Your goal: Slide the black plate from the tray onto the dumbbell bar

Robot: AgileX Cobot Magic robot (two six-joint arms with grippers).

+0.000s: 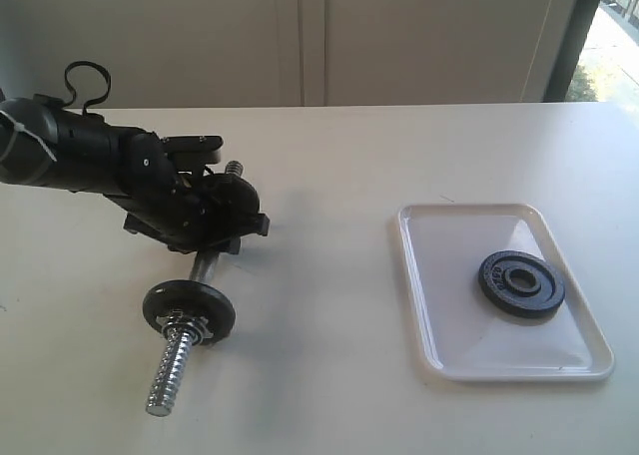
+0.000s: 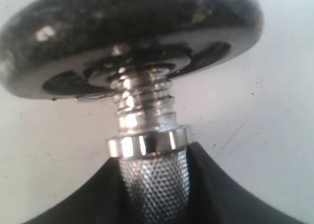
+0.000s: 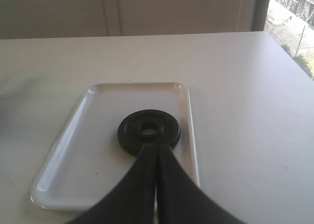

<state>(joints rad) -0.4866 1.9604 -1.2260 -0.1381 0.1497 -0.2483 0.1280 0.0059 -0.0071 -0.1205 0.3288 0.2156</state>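
Around the short chrome dumbbell bar (image 1: 178,360), the left pincer (image 2: 154,184) closes while the clenched, empty right pincer (image 3: 156,150) must open to take the round black iron plate (image 1: 520,284) lying in the white plastic tray (image 1: 449,275).

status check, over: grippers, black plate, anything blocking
Left gripper closing on the dumbbell bar. Right gripper shut, empty, short of the black plate, which lies flat in the tray. Nothing between tray and bar.
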